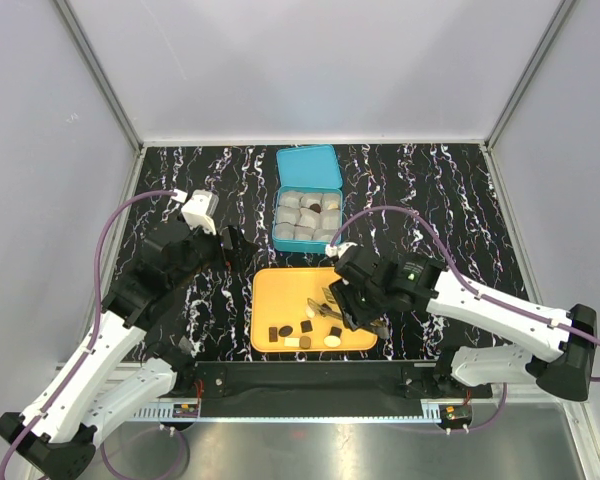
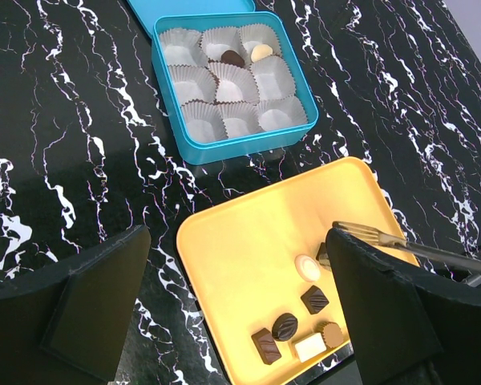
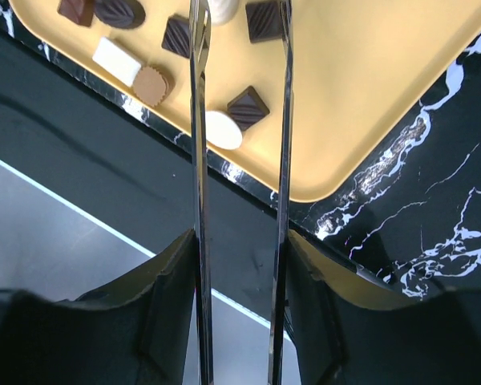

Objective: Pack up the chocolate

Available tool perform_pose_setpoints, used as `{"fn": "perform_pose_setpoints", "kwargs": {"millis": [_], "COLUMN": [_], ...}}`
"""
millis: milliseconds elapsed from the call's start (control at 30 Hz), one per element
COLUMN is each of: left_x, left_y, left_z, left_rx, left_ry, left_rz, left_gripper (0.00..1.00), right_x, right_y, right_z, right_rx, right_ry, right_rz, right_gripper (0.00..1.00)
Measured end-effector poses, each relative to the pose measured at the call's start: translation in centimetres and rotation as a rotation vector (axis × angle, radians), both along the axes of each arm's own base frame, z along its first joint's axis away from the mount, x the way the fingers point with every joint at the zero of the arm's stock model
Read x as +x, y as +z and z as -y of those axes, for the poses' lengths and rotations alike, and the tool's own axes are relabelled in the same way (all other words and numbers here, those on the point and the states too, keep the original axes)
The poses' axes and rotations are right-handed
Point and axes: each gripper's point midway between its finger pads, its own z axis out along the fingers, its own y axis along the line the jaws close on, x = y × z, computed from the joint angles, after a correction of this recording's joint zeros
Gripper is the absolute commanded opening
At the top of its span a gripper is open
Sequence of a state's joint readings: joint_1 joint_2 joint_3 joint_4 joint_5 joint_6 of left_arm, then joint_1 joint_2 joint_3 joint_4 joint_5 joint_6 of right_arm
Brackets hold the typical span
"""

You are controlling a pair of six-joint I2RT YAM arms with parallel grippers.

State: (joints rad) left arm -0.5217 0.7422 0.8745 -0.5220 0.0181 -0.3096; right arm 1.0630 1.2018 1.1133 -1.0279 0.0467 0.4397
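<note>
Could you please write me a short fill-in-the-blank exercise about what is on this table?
1. The right gripper holds a pair of metal ____.
2. The loose chocolates lie on a tray of ____ colour.
3. The teal box holds ____ white paper cups.
4. Inside the box, ____ chocolates are already packed.
Missing words: tongs; orange; nine; two.

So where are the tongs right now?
In the top view the tongs are held in the right gripper over the right half of the orange tray, tips close to a cream oval chocolate.
</note>
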Motion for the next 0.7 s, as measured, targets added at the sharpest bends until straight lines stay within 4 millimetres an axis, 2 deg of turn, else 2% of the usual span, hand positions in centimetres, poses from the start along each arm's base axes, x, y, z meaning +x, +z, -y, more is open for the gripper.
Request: {"fn": "perform_pose_setpoints", "kwargs": {"millis": [200, 700], "left_x": [0.0, 0.0], "left_y": [0.0, 0.0], "left_z": [0.0, 0.0], "left_rx": [0.000, 0.000], "left_ry": [0.000, 0.000], "left_rz": [0.000, 0.000], "left_gripper": [0.99, 0.99], "right_x": [-1.0, -1.0], "right_y": [-1.1, -2.6], "right_z": [0.6, 1.4], "right_rx": [-0.047, -0.110], "right_ry": [0.013, 0.009], "right_rz": [-0.008, 0.003], "right_gripper": [0.51, 0.52]}}
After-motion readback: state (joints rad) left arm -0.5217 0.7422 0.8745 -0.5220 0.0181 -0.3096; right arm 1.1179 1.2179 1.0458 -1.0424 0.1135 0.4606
